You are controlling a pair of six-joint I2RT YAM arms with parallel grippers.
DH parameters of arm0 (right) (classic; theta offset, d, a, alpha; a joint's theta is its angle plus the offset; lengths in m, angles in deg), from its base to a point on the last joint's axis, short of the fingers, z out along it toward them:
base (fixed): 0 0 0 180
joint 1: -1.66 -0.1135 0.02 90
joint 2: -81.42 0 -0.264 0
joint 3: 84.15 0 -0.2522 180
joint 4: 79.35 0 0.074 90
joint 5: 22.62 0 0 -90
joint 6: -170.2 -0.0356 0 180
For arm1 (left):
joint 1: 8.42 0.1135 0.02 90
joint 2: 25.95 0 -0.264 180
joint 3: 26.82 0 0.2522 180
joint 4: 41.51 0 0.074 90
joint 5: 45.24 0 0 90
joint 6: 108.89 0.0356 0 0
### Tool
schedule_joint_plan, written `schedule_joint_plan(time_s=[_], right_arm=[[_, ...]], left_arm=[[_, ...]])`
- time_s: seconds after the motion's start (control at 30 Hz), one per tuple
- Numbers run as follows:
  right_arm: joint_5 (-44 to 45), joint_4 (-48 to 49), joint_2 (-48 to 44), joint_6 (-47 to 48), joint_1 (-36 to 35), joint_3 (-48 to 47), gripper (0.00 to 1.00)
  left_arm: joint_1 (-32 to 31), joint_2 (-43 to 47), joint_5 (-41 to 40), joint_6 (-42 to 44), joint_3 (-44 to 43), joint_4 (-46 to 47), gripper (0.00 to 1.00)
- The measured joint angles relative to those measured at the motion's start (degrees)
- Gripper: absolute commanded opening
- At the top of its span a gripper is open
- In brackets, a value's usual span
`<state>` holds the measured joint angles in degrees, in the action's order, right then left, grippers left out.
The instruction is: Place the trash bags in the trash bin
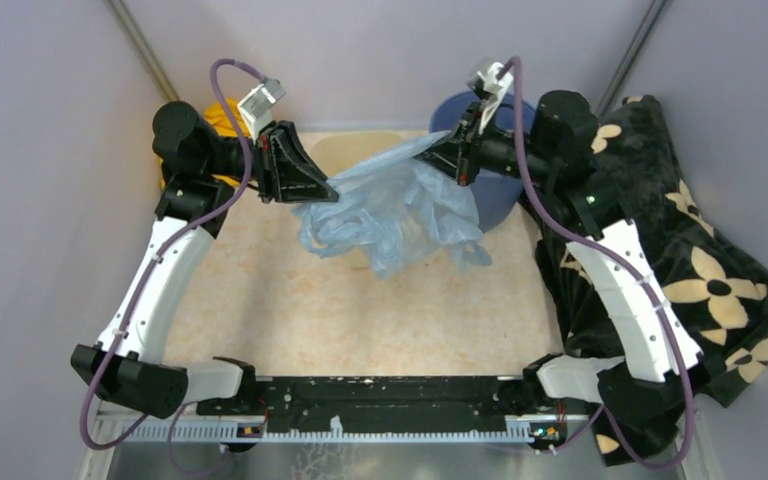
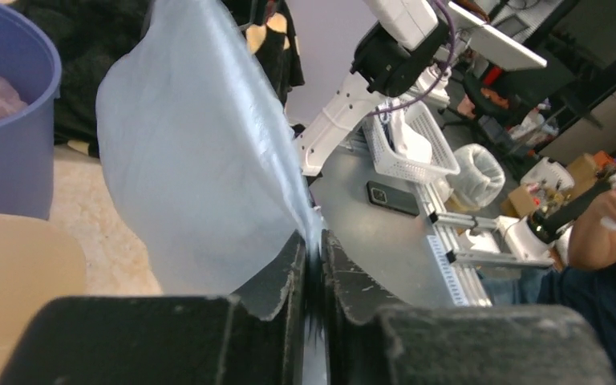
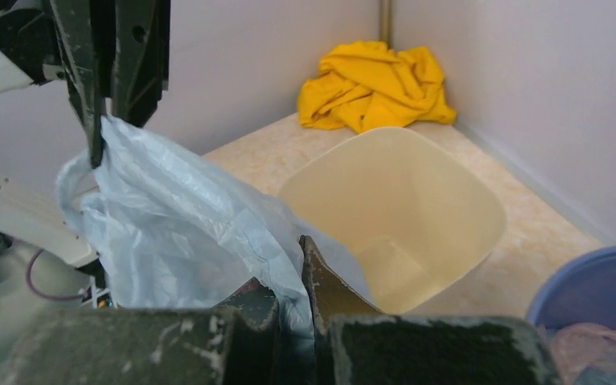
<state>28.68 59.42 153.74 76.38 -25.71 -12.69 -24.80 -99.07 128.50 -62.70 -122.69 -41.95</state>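
Observation:
A pale-blue, crinkly trash bag [image 1: 400, 205] hangs stretched between my two grippers above the cream trash bin [image 1: 360, 148]. My left gripper [image 1: 332, 192] is starting to open at the bag's left edge. In the left wrist view a thin film of the bag [image 2: 200, 160] runs down between that gripper's [image 2: 314, 249] fingers. My right gripper [image 1: 438, 152] is shut on the bag's right side. In the right wrist view the plastic [image 3: 176, 233] bunches between that gripper's [image 3: 295, 273] jaws, with the bin's open mouth [image 3: 417, 200] just beyond. The bag hides most of the bin from the top camera.
A round blue bucket [image 1: 500, 205] with something pink inside stands right of the bin, under my right wrist. A yellow cloth [image 3: 377, 84] lies crumpled in the far left corner. A dark flowered blanket [image 1: 700, 280] covers the right side. Walls close in on three sides.

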Motion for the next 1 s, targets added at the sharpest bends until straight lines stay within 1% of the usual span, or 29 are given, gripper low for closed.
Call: schedule_joint_plan(time_s=[0.03,0.1,0.23,0.33,0.43,0.47,0.5,0.6,0.67,0.7,0.77,0.8,0.83,0.87,0.9,0.93,0.97,1.0], right_arm=[[1.3,0.0,-1.0,-0.3,0.4,0.0,0.00],[3.3,0.3,-3.1,-1.0,0.9,0.0,0.00],[5.6,1.6,-6.4,-2.3,1.0,0.0,0.00],[7.1,2.1,-8.2,-3.0,1.0,0.0,0.00],[9.7,2.6,-8.9,-4.3,1.0,0.0,0.00],[10.7,2.6,-9.0,-4.7,1.0,0.0,0.00],[11.5,2.6,-9.0,-5.1,1.0,0.0,0.00],[13.7,2.9,-9.0,-6.0,1.0,0.0,0.00],[14.3,3.9,-9.1,-6.8,1.0,0.0,0.00],[14.8,4.5,-9.1,-7.1,1.0,0.0,0.00],[15.3,5.2,-9.0,-7.7,1.0,-0.2,0.00],[15.8,5.4,-9.0,-8.0,1.0,-0.2,0.00],[16.3,5.5,-9.0,-8.3,1.0,-0.3,0.00],[17.0,5.6,-9.0,-8.8,1.0,-0.3,0.00],[17.7,5.6,-9.0,-9.2,1.0,-0.3,0.00],[18.6,5.6,-9.0,-9.7,1.0,-0.3,0.00],[19.5,5.7,-9.0,-10.1,1.0,-0.3,0.00],[20.4,5.9,-9.0,-10.7,1.0,-0.3,0.00]], left_arm=[[0.2,-0.2,-0.6,1.8,-0.7,-2.2,0.28],[0.8,-0.8,-2.4,6.0,-2.3,-7.1,0.27],[1.7,-4.6,-10.0,15.9,-9.7,-20.7,0.15],[1.7,-7.9,-15.1,20.8,-12.9,-27.7,0.05],[1.7,-9.1,-17.5,21.7,-11.7,-30.4,0.05],[1.7,-9.0,-17.9,21.7,-11.2,-30.9,0.09],[1.6,-8.9,-18.5,21.8,-10.9,-31.4,0.19],[1.7,-7.5,-20.2,22.0,-10.8,-31.9,0.32],[1.8,-6.1,-21.1,21.8,-10.7,-31.8,0.45],[1.9,-4.9,-21.6,21.5,-10.7,-31.6,0.50],[1.9,-3.3,-22.2,21.3,-10.6,-31.4,0.54],[1.9,-2.3,-22.7,21.2,-10.6,-31.3,0.52],[1.9,-1.4,-23.1,21.1,-10.6,-31.2,0.46],[1.9,-0.4,-23.7,20.9,-10.6,-31.0,0.37],[1.9,0.6,-24.2,20.3,-10.6,-30.3,0.30],[1.9,0.9,-24.3,20.0,-10.6,-29.9,0.27],[1.9,1.8,-24.2,18.7,-10.0,-28.3,0.27],[1.9,2.8,-23.9,17.4,-9.0,-26.4,0.30]])
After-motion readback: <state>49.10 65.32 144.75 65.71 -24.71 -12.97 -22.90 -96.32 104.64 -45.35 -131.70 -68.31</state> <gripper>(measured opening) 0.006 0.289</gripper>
